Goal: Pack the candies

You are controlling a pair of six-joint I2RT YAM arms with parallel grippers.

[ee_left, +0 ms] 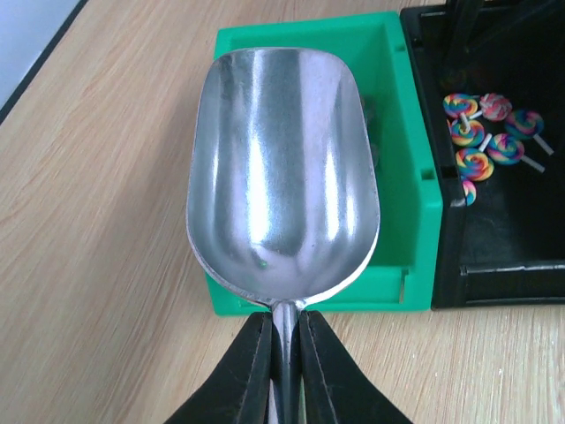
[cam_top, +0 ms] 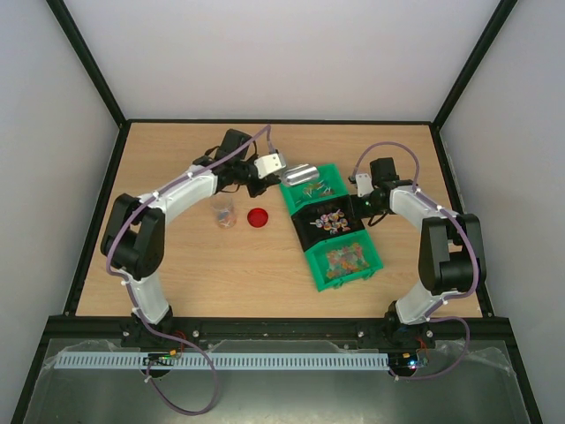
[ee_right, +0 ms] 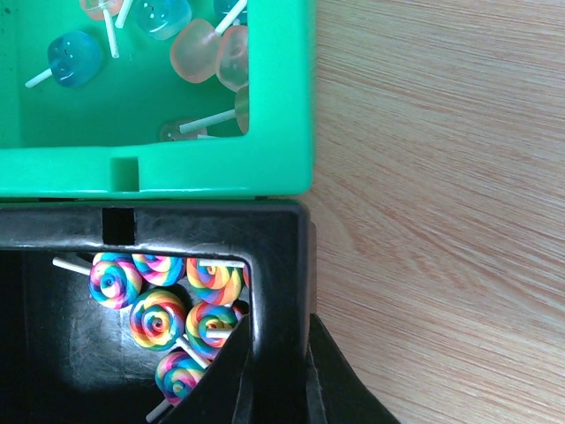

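Note:
The candies (cam_top: 342, 258), tiny multicoloured sweets, fill the nearest green bin (cam_top: 366, 269) of a row of three. My left gripper (cam_top: 284, 170) (ee_left: 284, 353) is shut on the handle of a silver metal scoop (cam_top: 302, 174) (ee_left: 282, 168). The scoop's bowl is empty and hangs over the far green bin (ee_left: 415, 177). My right gripper (cam_top: 358, 208) (ee_right: 278, 371) is shut on the right wall of the black middle bin (ee_right: 278, 256) (cam_top: 309, 231), one finger inside and one outside.
Rainbow swirl lollipops (ee_right: 159, 314) (ee_left: 481, 141) lie in the black bin. Pastel lollipops (ee_right: 203, 49) lie in the far green bin (ee_right: 177, 172). A clear cup (cam_top: 223, 213) and a red round lid (cam_top: 258, 218) stand on the wooden table left of the bins.

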